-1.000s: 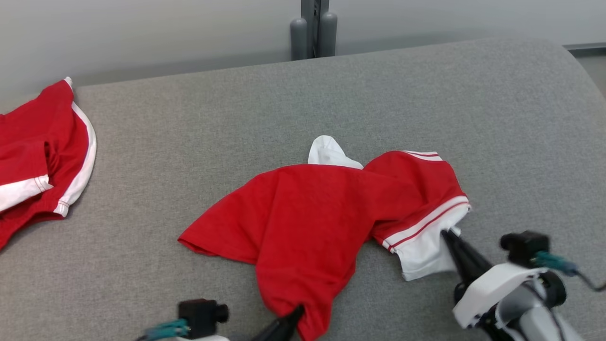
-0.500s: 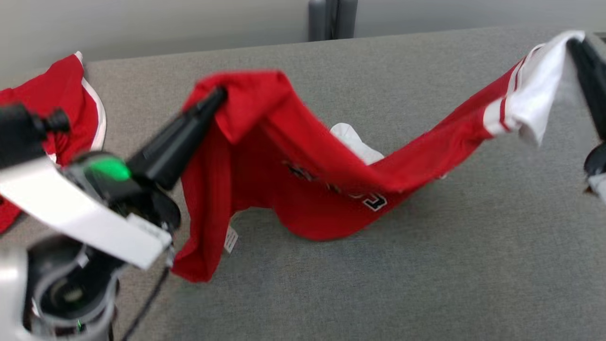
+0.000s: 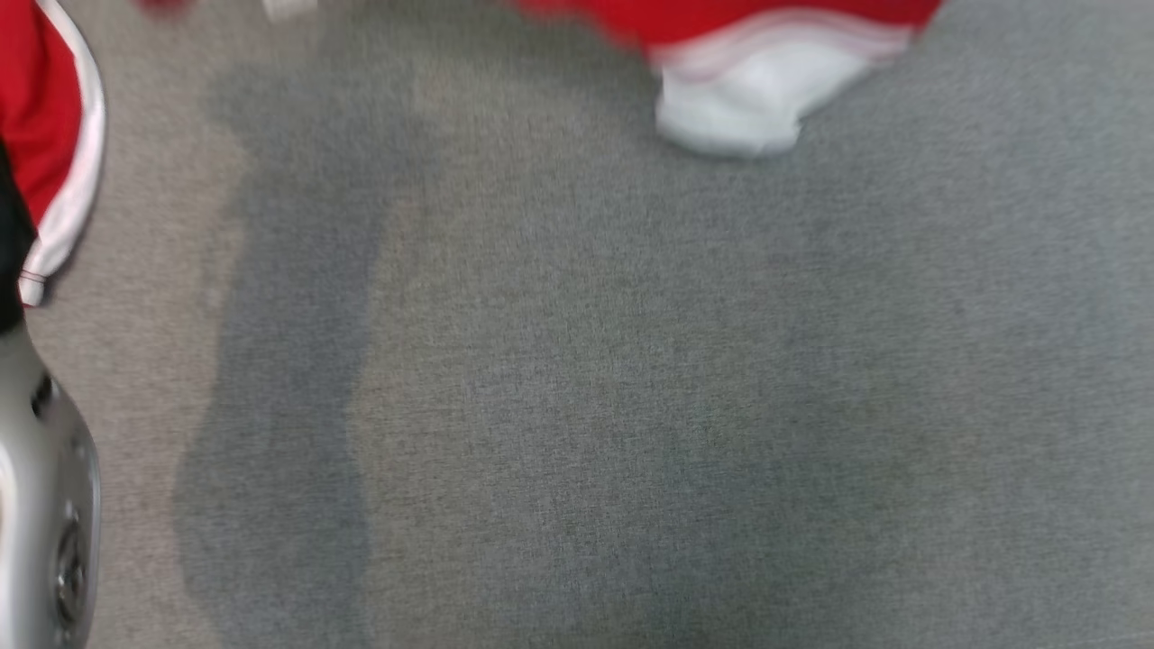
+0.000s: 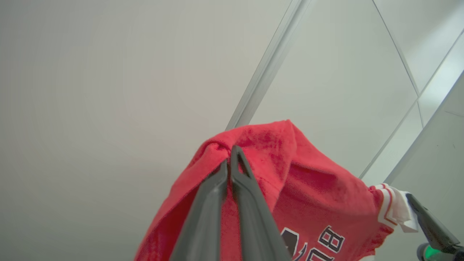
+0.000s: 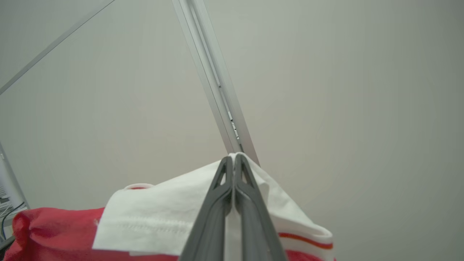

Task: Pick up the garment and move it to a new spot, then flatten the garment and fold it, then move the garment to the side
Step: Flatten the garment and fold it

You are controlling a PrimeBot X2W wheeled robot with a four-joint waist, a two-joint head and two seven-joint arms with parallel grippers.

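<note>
Up it goes: the red garment (image 4: 308, 188) is off the grey fabric surface (image 3: 586, 406) and strung between both arms! The left gripper (image 4: 229, 154) has its fingers (image 4: 210, 206) pressed together on a bunched fold of red cloth, with a pale wall (image 4: 90, 90) behind. Low on the right of that wrist view, the right gripper (image 4: 411, 199) nips the white sleeve (image 4: 397, 209), and black-and-white letters (image 4: 328, 239) show on the red cloth between the two arms. Over on the right wrist view, its fingers are clamped tight on the sleeve's white edge, with cloth draping to either side. The head view is blurred: the sleeve dangles above the far part of the surface, with a broad shadow below it. A second red garment (image 3: 45, 108) with white trim lies toward the surface's left side, and a pale forearm (image 3: 41, 505) shows at the near left.
</note>
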